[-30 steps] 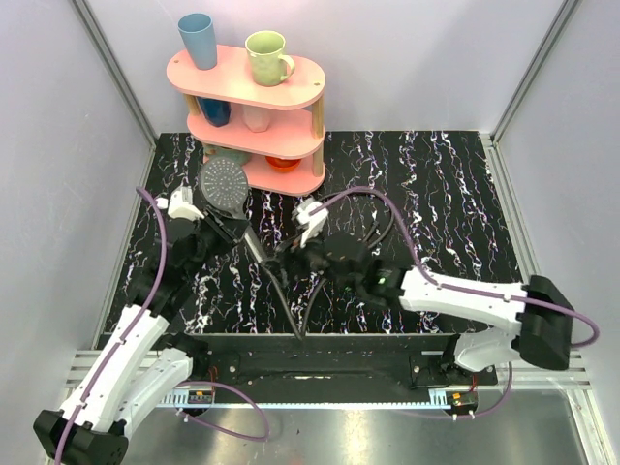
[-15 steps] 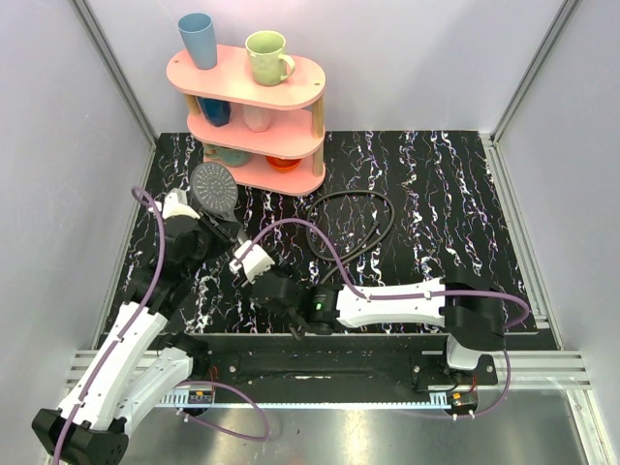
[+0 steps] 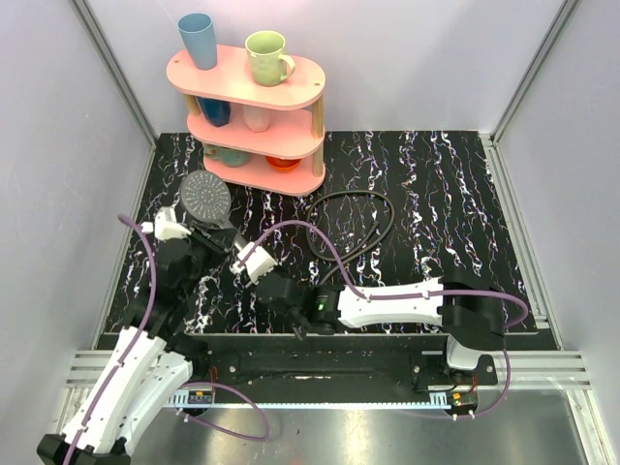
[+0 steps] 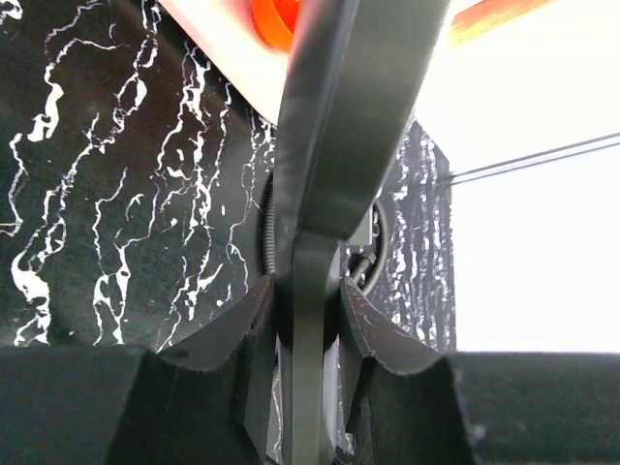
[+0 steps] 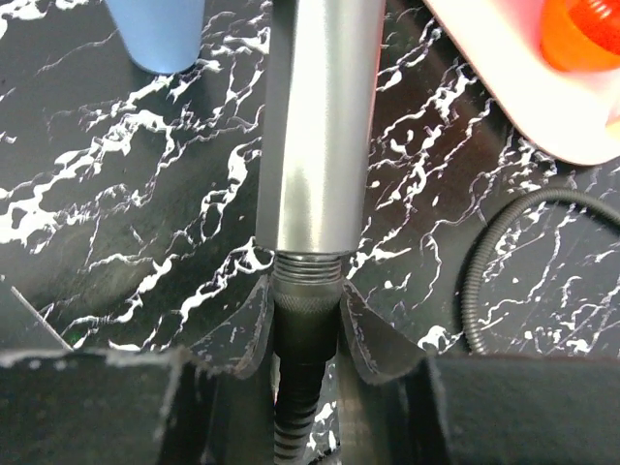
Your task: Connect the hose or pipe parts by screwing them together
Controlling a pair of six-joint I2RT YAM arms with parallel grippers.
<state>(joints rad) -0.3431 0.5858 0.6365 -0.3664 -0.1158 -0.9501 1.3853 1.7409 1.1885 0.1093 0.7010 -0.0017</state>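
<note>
shower head face up, handle angled near-right, meeting hose

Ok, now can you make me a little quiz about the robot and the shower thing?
1. True or false: the shower head lies loose, with nothing holding it.
2. What stands on top of the pink shelf? A) two plates B) a blue cup and a green mug C) a teapot
3. Fill in: the right gripper has a finger on each side of the hose ____ at the end of the silver handle.

Key
1. False: the left gripper clamps it.
2. B
3. nut: it is the hose nut.
</note>
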